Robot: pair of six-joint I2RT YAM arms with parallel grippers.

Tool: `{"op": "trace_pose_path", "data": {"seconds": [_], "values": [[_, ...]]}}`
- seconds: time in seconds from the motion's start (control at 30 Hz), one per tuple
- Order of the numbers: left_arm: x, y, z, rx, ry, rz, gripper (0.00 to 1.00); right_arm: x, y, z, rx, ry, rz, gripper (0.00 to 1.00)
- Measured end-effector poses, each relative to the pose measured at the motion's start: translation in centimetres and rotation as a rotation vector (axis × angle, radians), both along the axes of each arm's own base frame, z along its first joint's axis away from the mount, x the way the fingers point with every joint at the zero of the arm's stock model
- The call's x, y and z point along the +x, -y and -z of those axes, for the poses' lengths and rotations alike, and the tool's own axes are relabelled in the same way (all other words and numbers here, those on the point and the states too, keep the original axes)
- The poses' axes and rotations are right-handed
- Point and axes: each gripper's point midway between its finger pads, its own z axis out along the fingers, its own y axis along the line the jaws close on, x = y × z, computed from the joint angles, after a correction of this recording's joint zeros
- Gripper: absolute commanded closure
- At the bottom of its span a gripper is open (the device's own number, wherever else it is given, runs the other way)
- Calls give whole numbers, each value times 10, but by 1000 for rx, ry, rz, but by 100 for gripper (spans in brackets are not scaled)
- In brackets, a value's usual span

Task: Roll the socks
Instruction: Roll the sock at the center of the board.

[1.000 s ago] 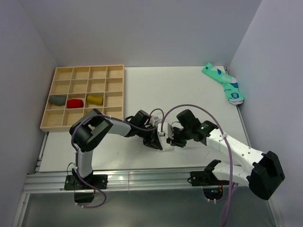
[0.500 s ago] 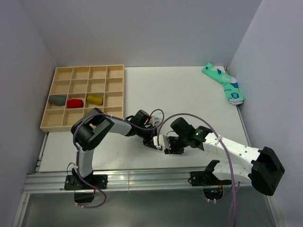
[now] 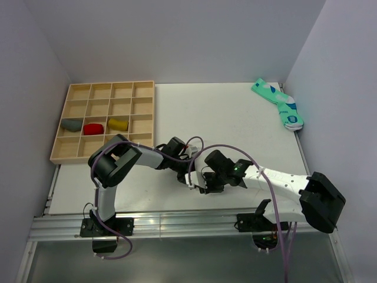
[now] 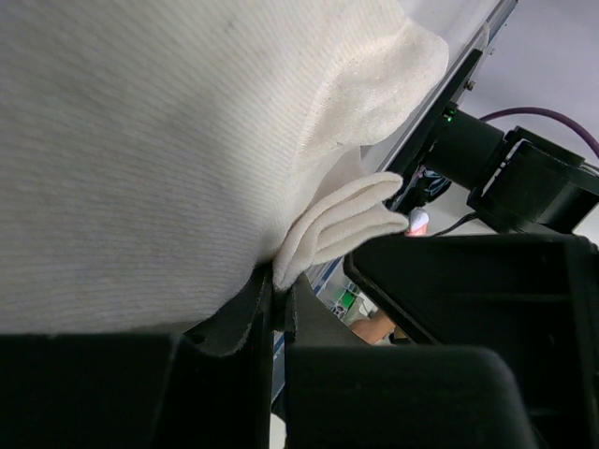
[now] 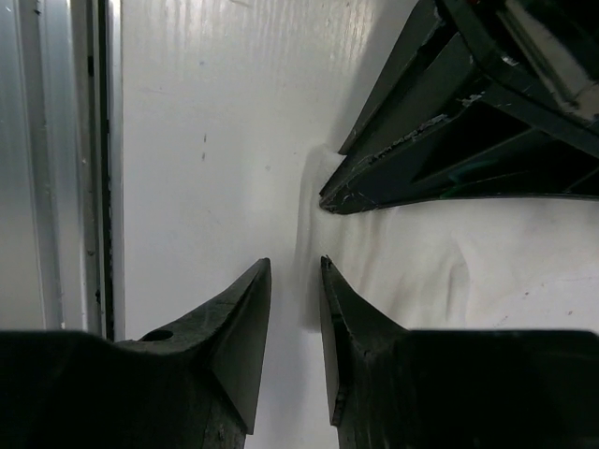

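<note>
As we see it, left gripper [image 4: 278, 292] clamped on a fold of white sock [image 4: 168, 159], right gripper [image 5: 295, 281] close by, jaws narrowly apart, seemingly holding nothing.

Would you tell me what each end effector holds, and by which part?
The left end effector pinches the plain white fabric sock by its folded edge. The right end effector, open beside that sock, holds nothing.

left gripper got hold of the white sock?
Yes: in the left wrist view the left gripper is pinched shut on a fold of the white sock.
</note>
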Motion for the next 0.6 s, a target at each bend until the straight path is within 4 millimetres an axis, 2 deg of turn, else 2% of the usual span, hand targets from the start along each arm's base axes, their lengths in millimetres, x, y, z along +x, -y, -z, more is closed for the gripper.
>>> {"op": "trace_pose_path", "data": {"seconds": [0.13, 0.4, 0.53, 0.6], "values": [[0, 0, 0, -2, 2, 3, 100, 4, 2, 9, -25, 4, 11, 66], [0, -1, 0, -6, 11, 11, 100, 14, 1, 15, -32, 45, 37, 67], [0, -1, 0, -8, 16, 14, 96, 16, 0, 20, -42, 44, 39, 68], [1, -2, 0, -8, 16, 12, 90, 17, 0, 21, -44, 45, 40, 68]]}}
